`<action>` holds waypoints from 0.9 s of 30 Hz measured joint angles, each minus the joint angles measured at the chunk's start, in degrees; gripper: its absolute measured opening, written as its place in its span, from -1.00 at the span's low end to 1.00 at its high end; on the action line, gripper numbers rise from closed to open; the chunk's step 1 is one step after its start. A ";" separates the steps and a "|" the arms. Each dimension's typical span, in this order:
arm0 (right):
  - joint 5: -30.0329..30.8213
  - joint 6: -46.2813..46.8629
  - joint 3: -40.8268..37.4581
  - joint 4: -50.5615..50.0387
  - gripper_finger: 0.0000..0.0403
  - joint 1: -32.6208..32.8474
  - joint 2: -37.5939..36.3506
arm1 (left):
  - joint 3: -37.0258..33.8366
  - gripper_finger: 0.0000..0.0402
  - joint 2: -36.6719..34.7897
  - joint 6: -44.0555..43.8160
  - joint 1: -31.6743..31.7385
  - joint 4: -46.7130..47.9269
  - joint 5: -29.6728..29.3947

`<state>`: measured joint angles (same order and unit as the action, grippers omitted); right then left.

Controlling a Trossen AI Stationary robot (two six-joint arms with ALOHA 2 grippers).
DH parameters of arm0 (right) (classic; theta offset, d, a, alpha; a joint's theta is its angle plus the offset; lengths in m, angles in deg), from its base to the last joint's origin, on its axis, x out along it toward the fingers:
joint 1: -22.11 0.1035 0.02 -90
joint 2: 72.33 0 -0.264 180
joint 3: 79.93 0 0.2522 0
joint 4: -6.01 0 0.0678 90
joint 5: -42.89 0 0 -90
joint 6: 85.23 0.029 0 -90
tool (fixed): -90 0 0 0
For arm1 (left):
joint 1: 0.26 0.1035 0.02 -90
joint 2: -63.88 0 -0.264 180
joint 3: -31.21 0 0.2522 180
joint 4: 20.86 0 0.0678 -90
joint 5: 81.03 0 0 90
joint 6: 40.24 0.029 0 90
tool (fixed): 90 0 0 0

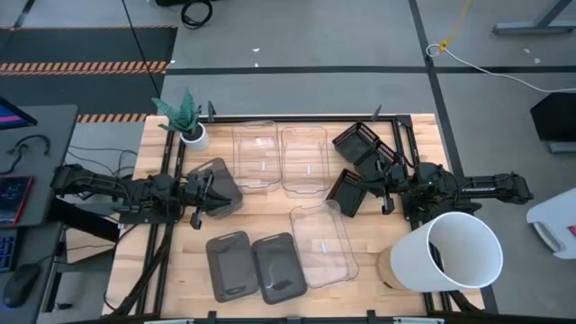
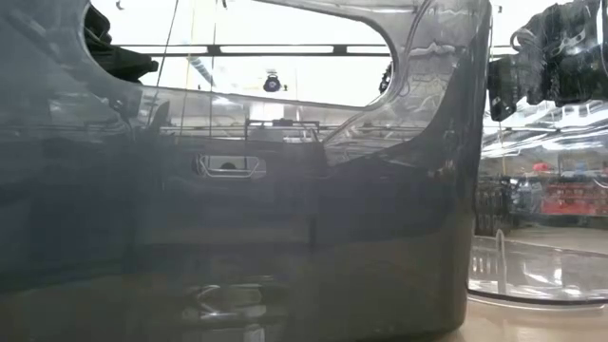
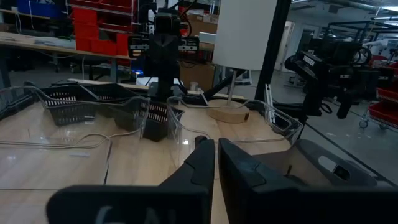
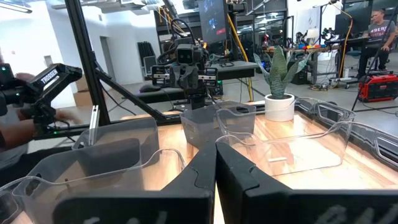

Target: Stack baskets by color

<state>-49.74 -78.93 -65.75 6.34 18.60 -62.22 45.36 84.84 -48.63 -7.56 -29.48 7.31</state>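
My left gripper (image 1: pixel 207 194) (image 3: pixel 216 152) hangs level at the table's left. Its fingers are nearly together with nothing between them. A dark grey basket (image 1: pixel 221 184) (image 3: pixel 323 171) lies tilted beside and below it. My right gripper (image 1: pixel 382 187) (image 4: pixel 216 163) hangs level at the right, shut and empty. A black slatted basket (image 1: pixel 347 192) (image 3: pixel 158 118) stands tilted in front of it. Another black basket (image 1: pixel 360 144) lies farther back. Two clear baskets (image 1: pixel 256 155) (image 1: pixel 303 158) lie side by side at the far middle. A third clear one (image 1: pixel 324 245) and two dark grey ones (image 1: pixel 229 265) (image 1: pixel 279 267) lie near the front edge.
A big white lamp stands upright at the front right. A small white plant pot (image 1: pixel 193 135) stands at the far left. A dark grey basket wall (image 2: pixel 237 209) fills most of the low view. Bare wood shows between the two rows of baskets.
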 joint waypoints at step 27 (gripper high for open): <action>0.00 0.00 0.00 0.00 -0.94 0.00 0.00 | 0.00 -0.82 0.02 0.01 -0.01 0.01 0.01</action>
<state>-49.74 -78.93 -65.75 6.34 18.59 -62.22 45.36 84.85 -48.62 -7.57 -29.47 7.32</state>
